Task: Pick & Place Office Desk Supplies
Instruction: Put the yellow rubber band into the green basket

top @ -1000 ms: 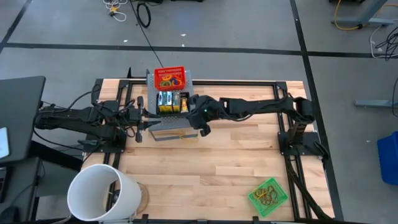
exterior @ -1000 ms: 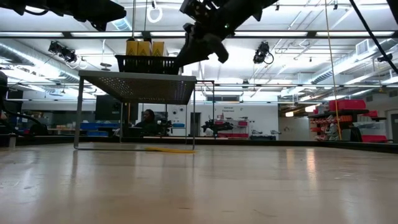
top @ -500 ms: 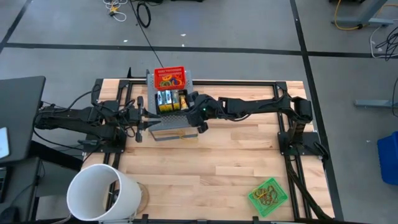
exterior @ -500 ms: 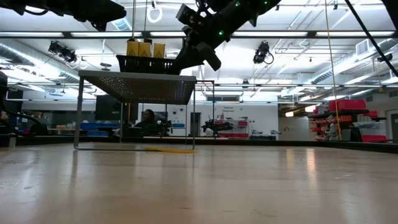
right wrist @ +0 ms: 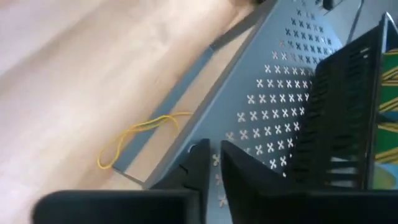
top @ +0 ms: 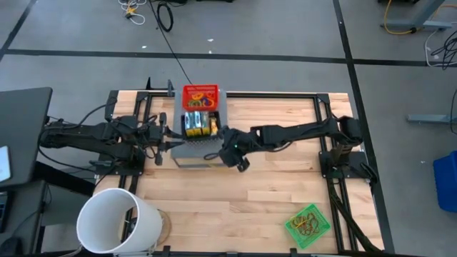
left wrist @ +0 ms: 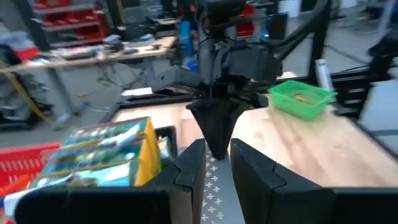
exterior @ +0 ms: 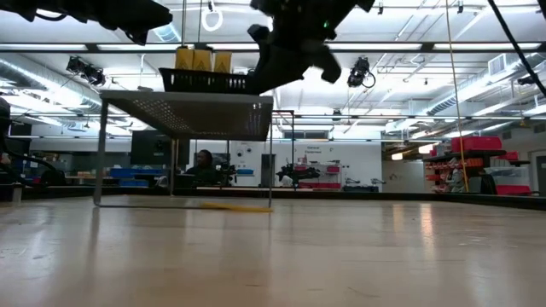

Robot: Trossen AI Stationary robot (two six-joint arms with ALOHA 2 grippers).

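Several yellow-and-green cardboard crayon boxes (top: pixel 197 123) are sitting upright in a black mesh tray (top: pixel 201 130) on the grey perforated metal riser (top: pixel 191 150). They're probably light and crushable, so I'd be pinching one across its narrow sides. Right gripper (top: pixel 227 152) is gripping the riser's edge, fingers almost together, pulling it along. Left gripper (top: pixel 163 140) is sitting slightly parted at the riser's left side.

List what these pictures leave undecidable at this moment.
- Print on the yellow-and-green boxes: blurred in the left wrist view, too small from above.
- Contents of the green tray: a tangle too small to sort, high view.
- Inside the white bucket: partly hidden by its own wall, high view.
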